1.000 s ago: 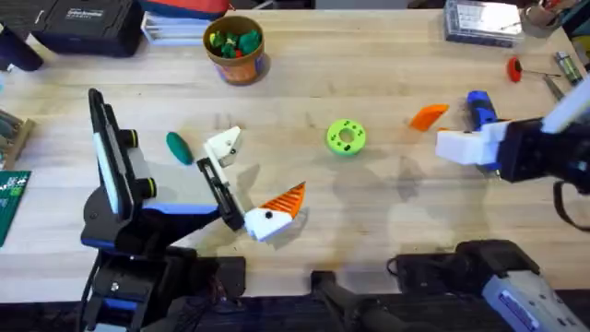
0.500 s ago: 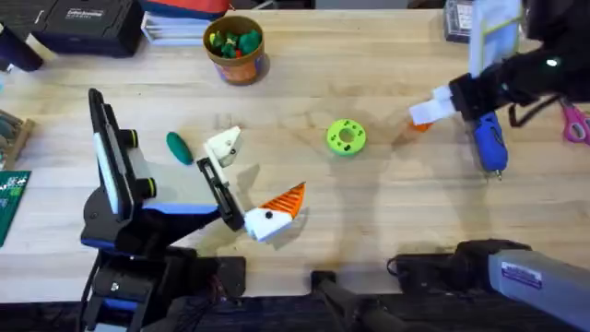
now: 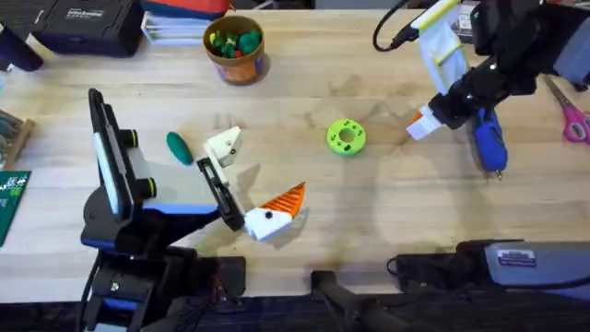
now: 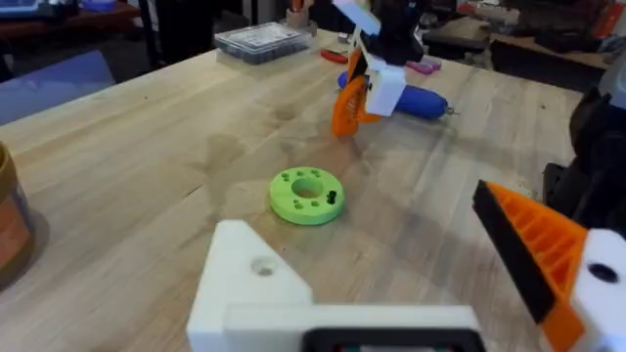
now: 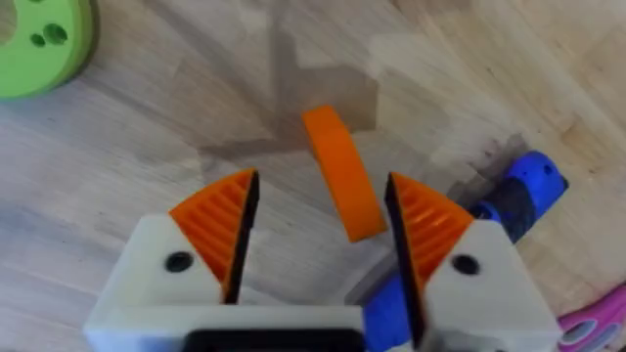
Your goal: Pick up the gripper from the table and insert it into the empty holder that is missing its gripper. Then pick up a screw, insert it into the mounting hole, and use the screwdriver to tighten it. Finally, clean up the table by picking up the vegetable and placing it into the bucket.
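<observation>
Overhead, the right arm reaches down to the table's far right, its right gripper (image 5: 318, 230) spread, the orange gripper (image 5: 341, 186) lying between the jaws, beside the screwdriver (image 3: 487, 140).

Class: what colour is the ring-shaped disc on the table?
Bright green disc, clearest in the left wrist view.

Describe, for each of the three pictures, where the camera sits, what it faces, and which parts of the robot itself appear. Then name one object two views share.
Overhead: above the arm bases, looking down at the table; shows the left end effector and right end effector.
Left wrist: on the left arm, facing across the table toward the green ring disc; its own fingers below.
Right wrist: looking down at the loose orange finger; open ribbed pads flank it.
Shared: the disc and the screwdriver.
</observation>
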`<action>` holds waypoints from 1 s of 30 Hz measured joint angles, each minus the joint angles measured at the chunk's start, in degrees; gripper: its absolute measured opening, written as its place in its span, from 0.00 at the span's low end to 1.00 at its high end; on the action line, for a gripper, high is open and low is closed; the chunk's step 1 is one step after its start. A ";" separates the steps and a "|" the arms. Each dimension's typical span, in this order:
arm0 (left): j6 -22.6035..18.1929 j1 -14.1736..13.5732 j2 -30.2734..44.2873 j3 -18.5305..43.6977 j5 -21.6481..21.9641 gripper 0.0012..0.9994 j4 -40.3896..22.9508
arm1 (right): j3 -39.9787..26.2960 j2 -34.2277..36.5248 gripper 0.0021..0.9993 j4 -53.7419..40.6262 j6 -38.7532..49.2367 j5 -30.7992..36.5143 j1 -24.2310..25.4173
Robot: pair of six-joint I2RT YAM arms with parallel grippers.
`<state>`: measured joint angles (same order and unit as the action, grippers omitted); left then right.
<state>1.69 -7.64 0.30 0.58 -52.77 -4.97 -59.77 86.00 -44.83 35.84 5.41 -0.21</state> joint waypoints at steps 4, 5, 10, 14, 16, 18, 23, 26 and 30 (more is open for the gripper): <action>0.00 0.00 0.01 0.00 0.00 0.99 0.00 | -0.02 0.00 0.58 0.53 0.59 0.43 0.01; 0.00 0.00 0.02 0.00 0.00 0.99 0.00 | -0.02 0.00 0.52 0.53 0.61 0.56 0.02; 0.00 0.00 0.00 0.00 0.00 0.99 0.00 | -0.02 0.00 0.23 0.60 0.64 1.12 0.02; 0.00 0.00 0.02 0.00 0.00 0.99 0.00 | -0.09 0.00 0.05 0.73 0.66 1.70 0.02; 0.00 0.00 0.00 0.00 0.00 0.99 0.00 | -0.13 -0.03 0.01 0.73 0.64 1.88 0.02; 0.00 0.00 0.00 0.00 0.00 0.99 0.00 | -0.13 -0.47 0.01 0.57 0.61 1.92 0.02; 0.00 0.00 0.00 0.00 0.00 0.99 0.00 | -0.56 -5.73 0.01 -0.40 -1.40 2.08 0.02; 0.00 0.00 0.01 0.00 0.00 0.99 0.00 | -1.54 -11.67 0.01 -2.10 -3.82 1.80 0.02; 0.00 0.00 0.00 0.00 0.00 0.99 0.00 | -2.14 -21.57 0.01 -5.70 -7.05 -2.75 1.08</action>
<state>1.69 -7.64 0.30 0.58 -52.77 -4.97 -61.91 64.43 -50.53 28.79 2.66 0.87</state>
